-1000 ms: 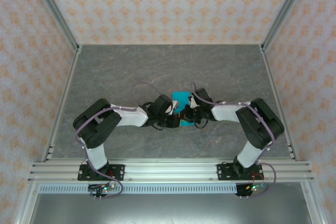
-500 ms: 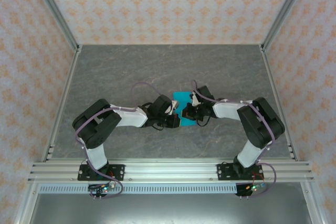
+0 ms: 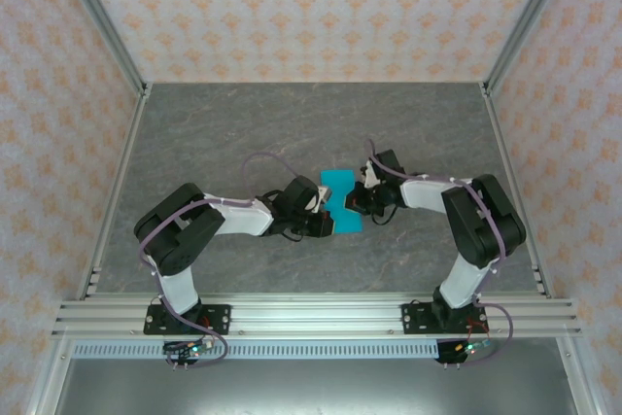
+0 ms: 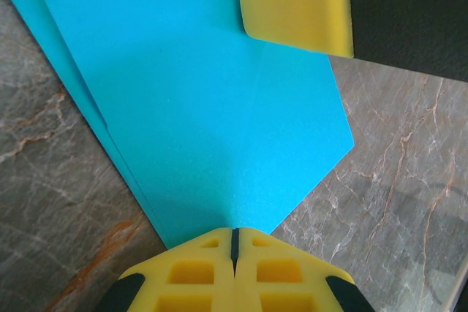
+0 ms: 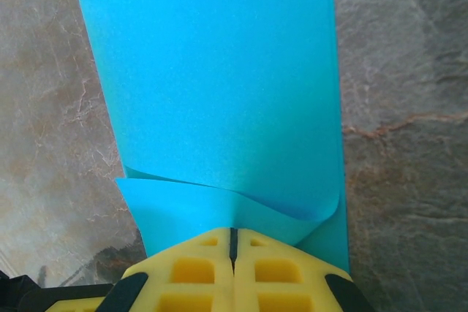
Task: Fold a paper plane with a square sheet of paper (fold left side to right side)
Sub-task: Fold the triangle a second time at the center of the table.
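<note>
1. As both arms reach in over the grey table (image 3: 214, 133), the square sheet of paper (image 3: 340, 193) lies flat at mid-table between the two wrists. It is partly folded, with its layers doubled.
2. Left gripper (image 4: 232, 242): the jaws are closed, and the yellow tips meet on a pointed corner of the sheet at its near edge. In the left wrist view the top layer lies flat, and a lower layer's edge shows offset just to its left.
3. Handling (judgement): the paper is very light, thin and limp. It will slide on the smooth table, it will buckle if pushed, and any crease will stay. A pinch at an edge or corner suits it; a mid-panel grip would dimple it.
4. Right gripper (image 5: 232, 242): the jaws are closed and slide over the sheet. The loose top layer curls up off the layer beneath in a soft loop, not yet pressed into a crease.
5. Judgement: the left-hand pinch serves as an anchor while the right gripper sweeps over the folded sheet to flatten it. Edges should be aligned before flattening, since a skewed crease cannot be undone.
</note>
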You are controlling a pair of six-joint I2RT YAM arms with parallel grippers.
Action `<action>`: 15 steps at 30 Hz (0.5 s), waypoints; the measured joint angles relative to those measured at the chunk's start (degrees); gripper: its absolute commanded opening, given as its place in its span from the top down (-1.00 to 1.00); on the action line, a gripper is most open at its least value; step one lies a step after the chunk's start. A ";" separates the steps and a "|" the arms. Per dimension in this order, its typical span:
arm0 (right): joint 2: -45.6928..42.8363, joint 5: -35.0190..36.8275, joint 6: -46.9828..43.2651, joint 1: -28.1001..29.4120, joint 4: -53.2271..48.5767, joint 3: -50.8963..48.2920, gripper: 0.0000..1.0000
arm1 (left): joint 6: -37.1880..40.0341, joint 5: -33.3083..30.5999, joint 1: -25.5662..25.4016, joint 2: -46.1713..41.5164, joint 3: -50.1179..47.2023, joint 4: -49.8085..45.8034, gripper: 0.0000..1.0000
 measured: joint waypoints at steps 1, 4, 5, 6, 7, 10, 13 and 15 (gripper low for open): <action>0.26 -0.37 -0.28 -0.31 -0.31 0.33 1.00 | 0.00 -0.07 0.00 0.00 -0.02 0.11 1.00; 0.98 -0.87 -1.03 -1.33 -0.96 1.29 1.00 | 0.00 -0.09 0.00 0.00 -0.04 0.13 1.00; 1.22 -0.92 -1.36 -1.84 -1.11 1.62 1.00 | 0.00 -0.09 0.00 0.00 -0.04 0.13 1.00; 1.42 -0.94 -1.57 -2.25 -1.16 1.86 1.00 | 0.00 -0.09 0.00 0.00 -0.04 0.13 1.00; 1.62 -0.96 -1.77 -2.80 -1.22 2.12 1.00 | 0.00 -0.09 0.00 0.00 -0.04 0.13 1.00; 1.84 -0.22 -2.40 -4.42 -1.60 2.84 1.00 | 0.00 -0.09 0.00 -0.02 -0.04 0.13 1.00; 1.84 1.70 -3.17 -6.03 -2.36 3.69 1.00 | 0.00 -0.09 0.00 -0.11 -0.04 0.04 1.00; 1.40 2.80 -3.41 -6.56 -2.56 3.76 1.00 | -0.02 -0.07 0.00 -0.15 -0.04 -0.11 1.00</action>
